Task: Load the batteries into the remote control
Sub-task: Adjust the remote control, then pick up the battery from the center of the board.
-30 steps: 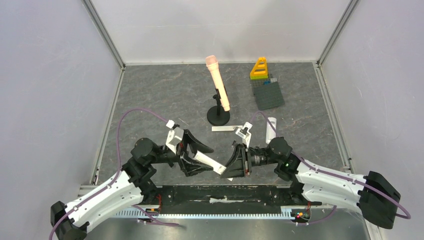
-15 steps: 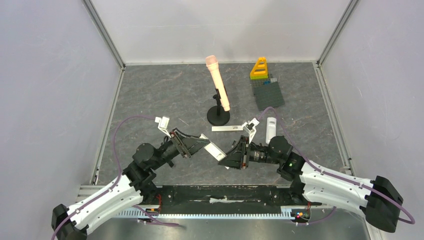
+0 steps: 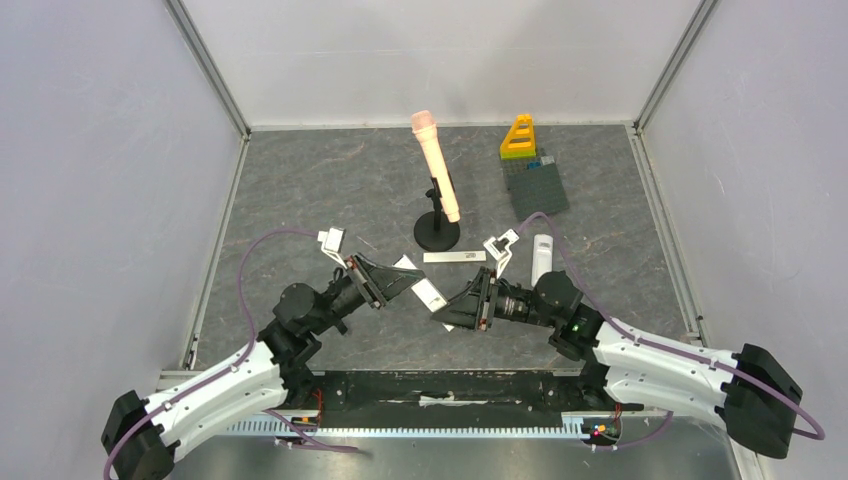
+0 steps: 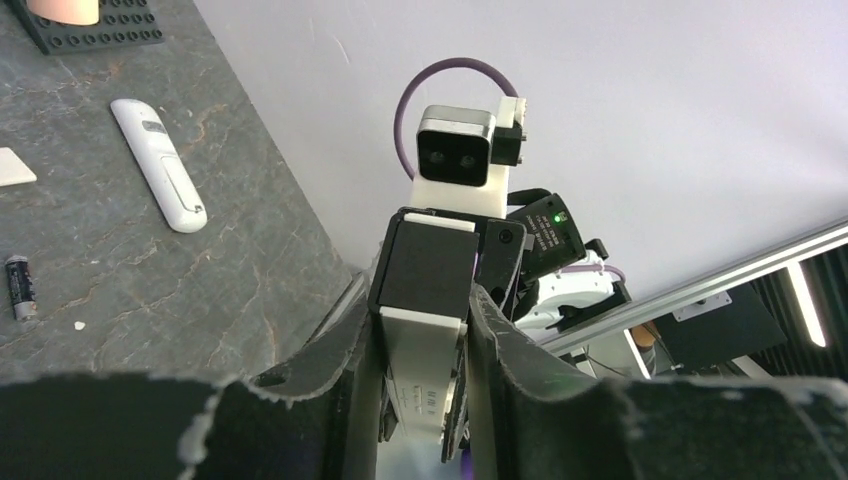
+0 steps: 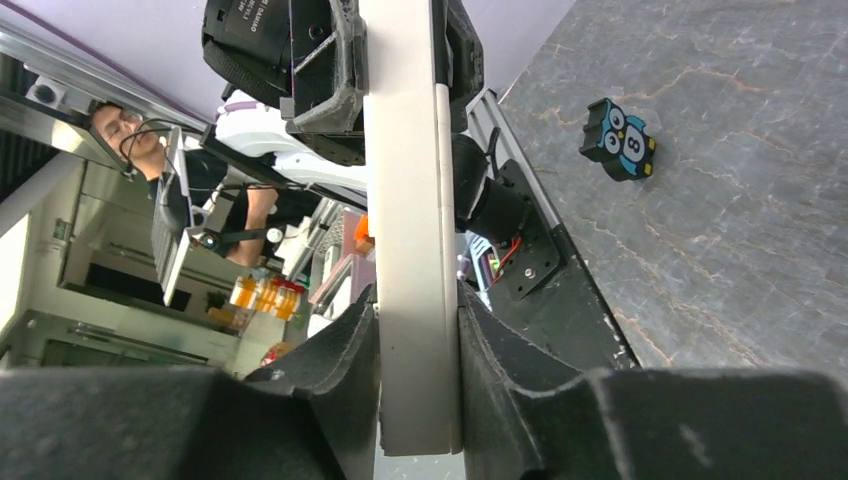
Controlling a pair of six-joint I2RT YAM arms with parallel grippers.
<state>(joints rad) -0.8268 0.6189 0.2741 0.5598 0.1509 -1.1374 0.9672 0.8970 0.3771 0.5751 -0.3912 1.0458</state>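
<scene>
you have the remote (image 3: 430, 294) lifted off the table (image 3: 300, 200), hanging in the air between the two arms at the near middle of the scene. your left gripper (image 3: 405, 280) reaches in from the left and is closed on one end of it. in the left wrist view its fingers (image 4: 490, 370) sit tight against both sides of the white body. your right gripper (image 3: 452, 308) comes in from the right and is clamped on the other end. the right wrist view shows its pads (image 5: 340, 370) pressed against the remote, which appears there edge-on as a pale strip. the two grippers face each other with their tips near one another, and the remote bridges them on a slant from far left to near right.

one battery (image 4: 18, 288), dark with a lighter end, lies flat on the table, well apart from both grippers. you see it only at the left edge of the left wrist view. the other batteries i cannot make out.

a second remote (image 3: 541, 260) lies on the table just beyond your right gripper. a thin white strip (image 3: 455, 257) lies flat between the grippers and the black stand (image 3: 437, 235), which carries a leaning pink microphone (image 3: 437, 165). at the far right sits a dark studded plate (image 3: 538, 188) with a yellow triangular piece (image 3: 519, 137) at its far edge. a small blue owl figure (image 5: 620, 128) lies on the table in the right wrist view.
</scene>
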